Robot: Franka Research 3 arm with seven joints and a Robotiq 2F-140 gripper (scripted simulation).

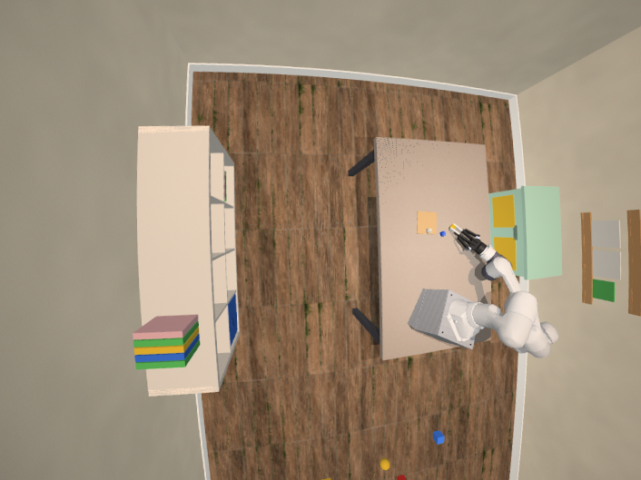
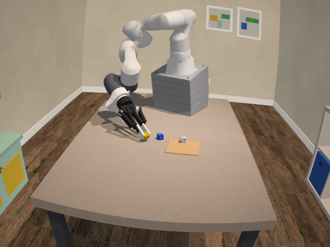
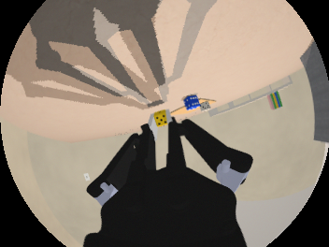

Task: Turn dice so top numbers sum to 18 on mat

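Note:
My gripper is tilted low over the table and shut on the yellow die. In the wrist view the die shows a five-pip face towards the camera; a face with several pips shows in the exterior view. Whether it touches the table is unclear. The blue die lies flat on the table, between gripper and mat, with several pips on top. The white die sits on the orange mat near its robot-side edge, several pips on top.
The table extends well beyond the mat. The robot's grey base block stands at one end. A green cabinet is beside the table, and a shelf stands across the room.

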